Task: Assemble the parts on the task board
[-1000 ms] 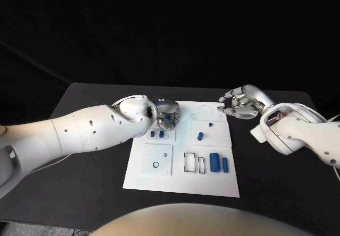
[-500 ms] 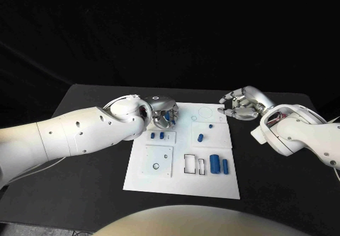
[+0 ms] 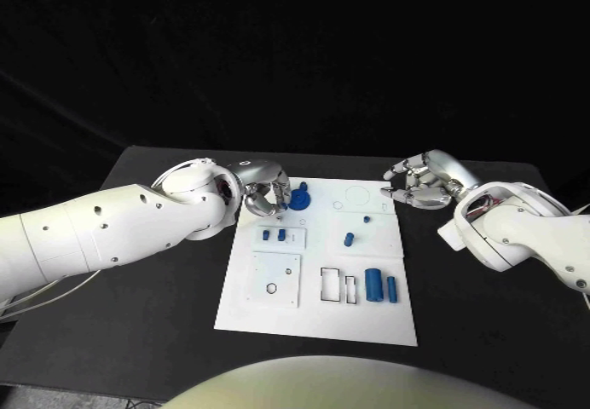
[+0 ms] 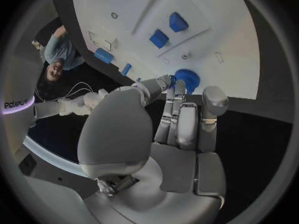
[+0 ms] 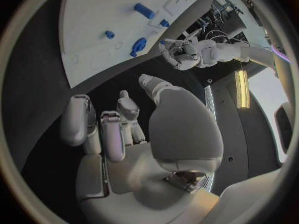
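Pinching a round blue part (image 3: 301,201) over the task board's (image 3: 317,317) far-left corner, the left robot hand (image 3: 261,192) should seat it squarely (slowly, I'd say); the right robot hand (image 3: 420,181) hovers, fingers curled, empty.

white task board (image 3: 277,311) with blue parts (image 3: 372,279), black table (image 3: 147,324), silver left hand (image 3: 261,191)

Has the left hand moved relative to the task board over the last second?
Yes. The left hand, holding a round blue part, has drawn back toward the task board's far left corner, off the small blue pieces it covered earlier.
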You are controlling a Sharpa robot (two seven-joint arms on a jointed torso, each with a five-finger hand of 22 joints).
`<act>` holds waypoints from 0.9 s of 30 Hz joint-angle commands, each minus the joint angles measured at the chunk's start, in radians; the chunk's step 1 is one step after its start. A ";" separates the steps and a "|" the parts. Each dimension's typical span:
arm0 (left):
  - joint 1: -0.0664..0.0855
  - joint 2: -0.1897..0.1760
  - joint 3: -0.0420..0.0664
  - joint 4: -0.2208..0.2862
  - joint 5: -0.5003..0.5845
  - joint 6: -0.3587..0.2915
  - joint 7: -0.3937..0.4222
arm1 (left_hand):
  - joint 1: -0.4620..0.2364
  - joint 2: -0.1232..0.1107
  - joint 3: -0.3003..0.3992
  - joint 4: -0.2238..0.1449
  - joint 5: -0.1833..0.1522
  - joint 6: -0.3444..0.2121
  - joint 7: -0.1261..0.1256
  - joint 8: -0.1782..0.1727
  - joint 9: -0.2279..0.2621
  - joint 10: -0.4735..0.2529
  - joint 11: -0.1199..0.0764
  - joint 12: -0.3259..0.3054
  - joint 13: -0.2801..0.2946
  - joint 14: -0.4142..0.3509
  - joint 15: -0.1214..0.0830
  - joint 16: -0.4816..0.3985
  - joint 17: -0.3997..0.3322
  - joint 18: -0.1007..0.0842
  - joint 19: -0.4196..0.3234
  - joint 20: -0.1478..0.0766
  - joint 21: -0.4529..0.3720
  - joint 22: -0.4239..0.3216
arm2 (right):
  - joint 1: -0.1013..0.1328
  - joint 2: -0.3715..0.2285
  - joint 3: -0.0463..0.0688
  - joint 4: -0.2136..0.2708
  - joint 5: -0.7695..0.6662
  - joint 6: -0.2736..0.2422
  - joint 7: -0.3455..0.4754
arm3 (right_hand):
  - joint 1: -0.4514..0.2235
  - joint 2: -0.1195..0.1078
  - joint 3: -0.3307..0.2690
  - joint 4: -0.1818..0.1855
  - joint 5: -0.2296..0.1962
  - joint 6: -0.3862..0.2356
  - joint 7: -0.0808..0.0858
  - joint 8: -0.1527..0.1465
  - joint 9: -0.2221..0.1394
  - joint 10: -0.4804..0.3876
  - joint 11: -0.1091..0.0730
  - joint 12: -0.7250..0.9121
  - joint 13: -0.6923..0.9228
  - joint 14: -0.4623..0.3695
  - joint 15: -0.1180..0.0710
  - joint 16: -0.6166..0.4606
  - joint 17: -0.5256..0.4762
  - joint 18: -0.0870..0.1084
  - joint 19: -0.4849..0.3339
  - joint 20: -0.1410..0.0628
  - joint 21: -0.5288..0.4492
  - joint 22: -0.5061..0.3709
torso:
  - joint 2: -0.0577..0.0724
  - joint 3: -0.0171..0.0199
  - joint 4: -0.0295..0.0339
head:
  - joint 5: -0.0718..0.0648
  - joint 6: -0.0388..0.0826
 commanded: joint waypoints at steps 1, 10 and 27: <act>0.000 -0.008 0.000 -0.005 0.038 0.066 -0.007 | -0.014 0.000 -0.006 0.001 0.002 0.005 0.001 -0.006 0.002 0.005 0.000 -0.009 -0.002 -0.006 -0.001 -0.007 -0.008 -0.007 -0.010 0.003 -0.007 0.120 | -0.001 0.002 0.000 0.000 -0.006 0.001 0.006 | 0.000 0.003 0.008 0.000 0.005 -0.006 -0.001 0.004 0.001 0.003 -0.001 0.001 0.001 0.071 -0.004 -0.004 0.138 0.006 -0.007 0.000 -0.002 0.081 | 0.002 -0.0011 -0.0011 | 0.003 0.001; -0.001 -0.008 -0.004 -0.028 0.042 0.080 -0.006 | -0.014 0.001 -0.006 0.002 0.002 0.005 0.001 -0.006 0.002 0.007 0.000 -0.010 -0.002 -0.007 -0.001 -0.007 -0.008 -0.007 -0.012 0.003 -0.009 0.119 | -0.002 0.004 0.000 -0.001 -0.006 0.001 0.007 | 0.000 0.003 0.008 0.000 0.005 -0.006 -0.001 0.004 0.001 0.003 -0.001 0.001 0.001 0.071 -0.004 -0.004 0.138 0.006 -0.007 0.000 -0.002 0.081 | 0.002 -0.0015 -0.0028 | 0.007 0.001; -0.008 0.019 -0.009 -0.060 0.042 0.075 0.002 | -0.013 0.001 -0.005 0.001 0.003 0.005 0.001 -0.008 0.002 0.009 0.000 -0.013 -0.001 -0.008 -0.001 -0.008 -0.010 -0.006 -0.014 0.003 -0.010 0.119 | -0.004 0.004 0.000 0.004 -0.007 0.000 0.006 | 0.000 0.002 0.010 -0.001 0.005 -0.004 -0.001 0.006 0.003 0.005 -0.001 0.000 -0.002 0.071 -0.005 -0.005 0.136 0.006 -0.007 -0.001 -0.005 0.081 | 0.003 -0.0004 -0.0025 | 0.002 -0.002</act>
